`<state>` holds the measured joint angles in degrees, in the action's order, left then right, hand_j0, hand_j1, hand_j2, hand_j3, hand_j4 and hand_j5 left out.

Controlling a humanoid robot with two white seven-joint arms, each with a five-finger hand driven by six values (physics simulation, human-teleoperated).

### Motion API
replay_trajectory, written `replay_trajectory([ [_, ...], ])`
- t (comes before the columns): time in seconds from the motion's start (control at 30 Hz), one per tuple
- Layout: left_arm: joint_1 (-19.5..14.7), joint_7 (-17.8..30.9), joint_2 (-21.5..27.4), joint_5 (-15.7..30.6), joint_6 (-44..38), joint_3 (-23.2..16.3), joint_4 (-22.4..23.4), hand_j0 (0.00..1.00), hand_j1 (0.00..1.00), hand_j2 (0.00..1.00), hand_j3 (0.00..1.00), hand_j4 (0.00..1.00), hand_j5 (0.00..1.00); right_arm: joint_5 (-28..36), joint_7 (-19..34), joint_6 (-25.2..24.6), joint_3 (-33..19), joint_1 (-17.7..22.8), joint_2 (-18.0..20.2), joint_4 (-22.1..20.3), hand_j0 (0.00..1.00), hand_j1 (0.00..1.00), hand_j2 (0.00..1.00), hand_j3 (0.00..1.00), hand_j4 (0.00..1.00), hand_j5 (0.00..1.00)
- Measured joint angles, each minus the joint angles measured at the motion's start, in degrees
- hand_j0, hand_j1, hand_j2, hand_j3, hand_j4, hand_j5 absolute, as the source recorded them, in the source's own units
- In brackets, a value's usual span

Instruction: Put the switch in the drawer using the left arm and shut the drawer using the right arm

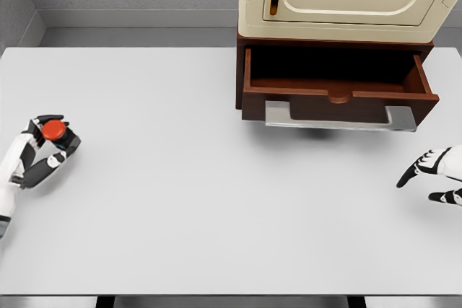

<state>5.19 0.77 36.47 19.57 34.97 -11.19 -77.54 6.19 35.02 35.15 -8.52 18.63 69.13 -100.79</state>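
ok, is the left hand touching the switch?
Touching. The head view shows the left hand with its dark fingers curled around the red switch, no gap visible between them.

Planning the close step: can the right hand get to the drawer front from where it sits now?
Probably yes. The right hand rests open on the table, below and right of the open drawer. Nothing lies between them. The left hand holds the switch far left.
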Motion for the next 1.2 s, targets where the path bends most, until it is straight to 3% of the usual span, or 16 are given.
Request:
replay_trajectory([
  [0.5,-5.27,2.24,-0.7,-0.06,0.05,-0.42,-7.37,0.4,0.4,0.4,0.4,0.4,0.4,0.0,0.0,0.0,0.1,0.0,1.45,0.0,0.66,0.66,0.66,0.66,0.66,0.66],
  [0.8,-8.52,2.43,-4.59,-0.18,0.04,-1.84,-10.42,0.4,0.4,0.4,0.4,0.4,0.4,0.01,0.0,0.0,0.09,0.0,1.56,0.0,0.66,0.66,0.66,0.66,0.66,0.66],
  [1.2,-13.18,2.43,-10.61,-2.06,0.04,-4.47,-11.11,0.4,0.4,0.4,0.4,0.4,0.4,-0.07,0.0,0.0,0.08,0.0,2.06,0.0,0.66,0.66,0.66,0.66,0.66,0.66],
])
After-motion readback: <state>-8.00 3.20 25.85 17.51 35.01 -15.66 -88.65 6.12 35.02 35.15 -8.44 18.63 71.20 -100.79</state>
